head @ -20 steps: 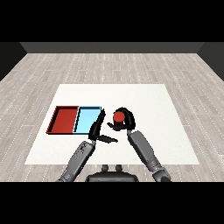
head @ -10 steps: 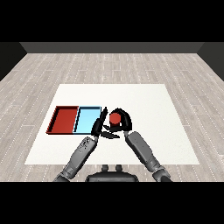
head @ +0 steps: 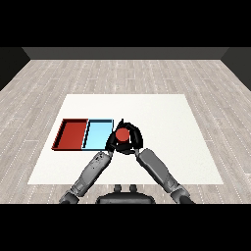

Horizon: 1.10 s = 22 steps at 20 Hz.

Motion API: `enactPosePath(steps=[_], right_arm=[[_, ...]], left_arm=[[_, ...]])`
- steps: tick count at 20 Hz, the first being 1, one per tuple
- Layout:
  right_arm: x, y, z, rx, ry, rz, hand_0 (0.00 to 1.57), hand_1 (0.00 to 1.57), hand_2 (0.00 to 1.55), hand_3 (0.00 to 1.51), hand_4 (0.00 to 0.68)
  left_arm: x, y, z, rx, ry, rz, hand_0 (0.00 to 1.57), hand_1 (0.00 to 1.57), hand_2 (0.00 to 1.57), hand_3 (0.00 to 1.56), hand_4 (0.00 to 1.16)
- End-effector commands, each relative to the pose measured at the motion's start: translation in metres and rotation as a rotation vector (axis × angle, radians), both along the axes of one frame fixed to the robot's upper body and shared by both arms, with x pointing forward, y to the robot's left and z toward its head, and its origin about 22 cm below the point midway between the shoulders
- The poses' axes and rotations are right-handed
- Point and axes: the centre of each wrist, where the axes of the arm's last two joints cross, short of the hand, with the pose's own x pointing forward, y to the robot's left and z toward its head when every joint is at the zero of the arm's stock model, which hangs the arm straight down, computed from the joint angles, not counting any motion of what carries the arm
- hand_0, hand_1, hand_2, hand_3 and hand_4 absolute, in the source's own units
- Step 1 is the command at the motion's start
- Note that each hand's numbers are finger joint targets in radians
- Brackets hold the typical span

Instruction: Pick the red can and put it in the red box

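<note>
Just beside the light blue tray (head: pixel 98 135), on the side away from the red tray (head: pixel 72 134), the right hand (head: pixel 128 140) has its fingers curled round the red can (head: pixel 122 134), above the white surface (head: pixel 162 122). Close by, the left hand (head: pixel 111 145) lies partly hidden under it; I cannot tell how its fingers stand.

You see a white desk (head: pixel 162 122) on a grey plank-patterned floor (head: pixel 122 73). The red tray (head: pixel 71 134) lies beside the light blue tray (head: pixel 97 135). The can (head: pixel 122 134) is red; the right hand (head: pixel 131 142) is black, on a grey forearm (head: pixel 157 169).
</note>
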Motion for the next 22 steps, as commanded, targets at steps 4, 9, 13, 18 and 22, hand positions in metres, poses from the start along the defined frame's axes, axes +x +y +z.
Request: enactPosePath(steps=[4, 9, 13, 18, 22], right_arm=[[-0.001, 0.015, 0.000, 0.026, -0.006, 0.016, 1.45, 1.45, 1.45, 1.40, 0.555], [0.003, 0.000, 0.002, 0.032, -0.019, 0.031, 1.51, 1.51, 1.47, 1.41, 0.512], [-0.005, 0.012, 0.001, 0.040, -0.010, 0.034, 1.50, 1.50, 1.45, 1.40, 0.523], [-0.004, 0.008, -0.009, 0.043, -0.031, 0.040, 1.47, 1.47, 1.44, 1.39, 0.561], [-0.012, 0.013, 0.014, 0.038, -0.024, 0.053, 1.50, 1.50, 1.44, 1.39, 0.560]], left_arm=[[-0.005, -0.021, 0.018, -0.011, 0.011, -0.011, 0.00, 0.00, 0.00, 0.00, 0.00], [-0.011, -0.026, 0.020, 0.040, 0.001, 0.081, 0.77, 0.77, 0.78, 0.00, 0.55], [-0.012, -0.032, 0.011, 0.010, 0.027, 0.086, 1.55, 1.55, 1.48, 1.38, 0.87], [-0.002, -0.028, 0.013, 0.054, 0.038, 0.107, 1.57, 1.57, 1.54, 1.45, 1.00], [-0.011, -0.020, 0.026, 0.030, 0.023, 0.135, 1.57, 1.57, 1.48, 1.36, 0.85]])
